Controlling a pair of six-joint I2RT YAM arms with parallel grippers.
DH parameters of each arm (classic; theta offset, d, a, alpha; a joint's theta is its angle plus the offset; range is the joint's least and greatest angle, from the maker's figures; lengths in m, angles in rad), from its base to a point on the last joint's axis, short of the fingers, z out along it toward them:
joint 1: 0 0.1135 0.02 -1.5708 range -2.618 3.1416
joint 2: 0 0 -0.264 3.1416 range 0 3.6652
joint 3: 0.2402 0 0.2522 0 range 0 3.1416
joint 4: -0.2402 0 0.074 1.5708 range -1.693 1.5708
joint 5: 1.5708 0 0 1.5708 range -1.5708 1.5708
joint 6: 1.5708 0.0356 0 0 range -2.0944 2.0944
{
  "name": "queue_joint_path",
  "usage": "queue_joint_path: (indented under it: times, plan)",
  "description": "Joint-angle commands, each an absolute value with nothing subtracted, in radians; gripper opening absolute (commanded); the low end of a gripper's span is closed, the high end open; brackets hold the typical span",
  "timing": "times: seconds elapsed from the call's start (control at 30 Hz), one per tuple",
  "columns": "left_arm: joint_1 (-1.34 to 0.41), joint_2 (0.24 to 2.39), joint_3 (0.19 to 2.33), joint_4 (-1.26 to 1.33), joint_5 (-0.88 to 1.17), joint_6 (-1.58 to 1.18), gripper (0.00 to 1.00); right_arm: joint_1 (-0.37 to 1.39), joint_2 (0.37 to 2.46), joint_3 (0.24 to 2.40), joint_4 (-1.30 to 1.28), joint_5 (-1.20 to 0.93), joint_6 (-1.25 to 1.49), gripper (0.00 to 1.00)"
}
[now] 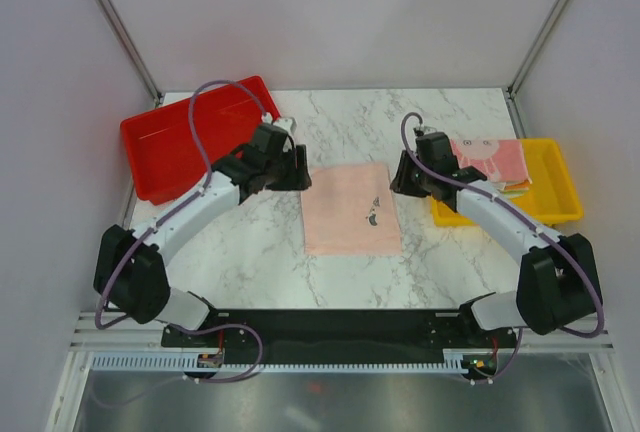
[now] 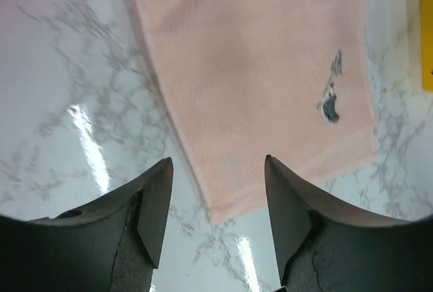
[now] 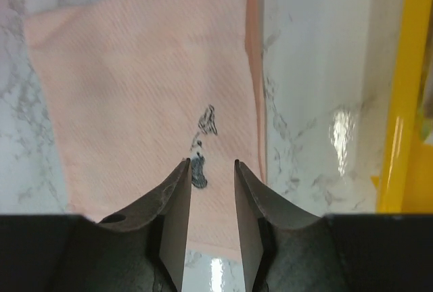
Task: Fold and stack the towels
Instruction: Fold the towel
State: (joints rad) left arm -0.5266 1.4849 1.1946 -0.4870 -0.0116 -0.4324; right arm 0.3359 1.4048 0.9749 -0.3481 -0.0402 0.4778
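Observation:
A peach-pink towel (image 1: pixel 350 210) with a small dark print lies flat on the marble table between the arms. My left gripper (image 1: pixel 300 174) hovers over its far left corner. In the left wrist view the left gripper (image 2: pixel 218 163) is partly open and empty, and a corner of the towel (image 2: pixel 270 69) shows below. My right gripper (image 1: pixel 402 180) hangs by the towel's far right side. The right wrist view has the right gripper (image 3: pixel 212 163) open a little, nothing between the fingers, above the towel (image 3: pixel 135 89) near its print. A pink bunny towel (image 1: pixel 488 157) tops a pile in the yellow tray.
The yellow tray (image 1: pixel 565 187) stands at the right, and its wall (image 3: pixel 399 103) runs close beside the right gripper. A red tray (image 1: pixel 150 142) stands at the far left behind the left arm. Walls and frame posts close in the table's back and sides.

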Motion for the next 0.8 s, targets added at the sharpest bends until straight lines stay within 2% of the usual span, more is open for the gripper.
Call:
queue_joint_path:
  times: [0.0,0.17,0.4,0.77]
  plan:
    - [-0.648,1.432,0.999,-0.485,0.063,-0.555,0.63,0.39,1.344,0.856,-0.454,0.061,0.543,0.38]
    - [-0.698,1.387,0.821,-0.367,0.061,-0.707,0.64,0.44,1.266,0.735,-0.437,0.116,0.656,0.36]
    - [-0.698,1.46,0.772,-0.293,0.048,-0.749,0.65,0.446,1.307,0.623,-0.307,0.155,0.683,0.34]
    - [-0.698,1.5,0.767,-0.245,0.029,-0.764,0.53,0.446,1.299,0.548,-0.158,0.166,0.758,0.32]
